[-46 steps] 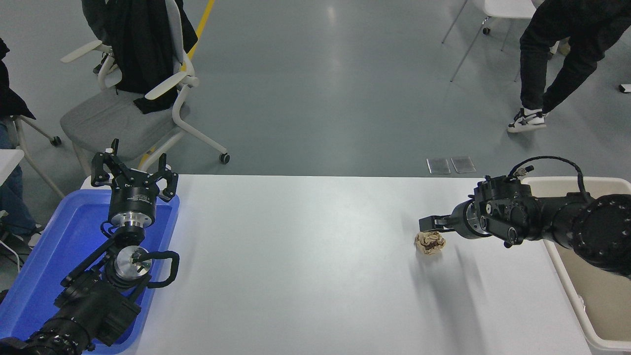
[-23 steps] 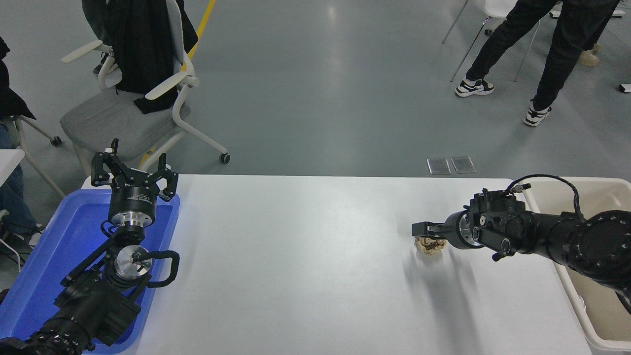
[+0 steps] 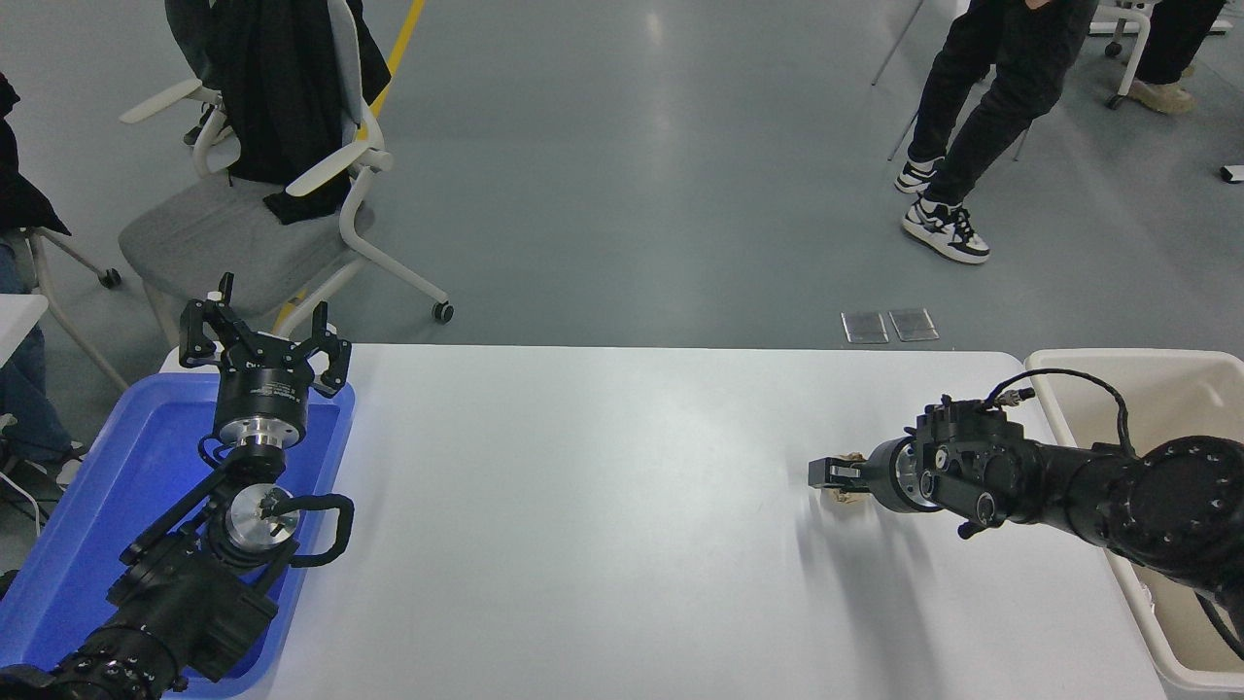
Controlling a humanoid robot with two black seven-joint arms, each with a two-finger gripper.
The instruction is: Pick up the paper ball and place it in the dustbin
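The tan paper ball (image 3: 844,498) lies on the white table (image 3: 583,486) at the right. It is mostly hidden under my right gripper (image 3: 832,474); only small tan edges show above and below it. The right gripper is lowered over the ball, and it has closed on it. The beige dustbin (image 3: 1127,357) stands at the table's right edge, behind the right arm. My left gripper (image 3: 262,335) is parked open over the blue tray at the lower left.
A shallow blue tray (image 3: 87,486) lies at the left under the left arm. A grey office chair (image 3: 224,233) stands beyond the table's far left. A person's legs (image 3: 972,107) are on the floor at the far right.
My right gripper has come down and slightly left onto the paper ball, which was in plain sight below it and is now mostly covered. The person behind has walked. The left arm has not moved.
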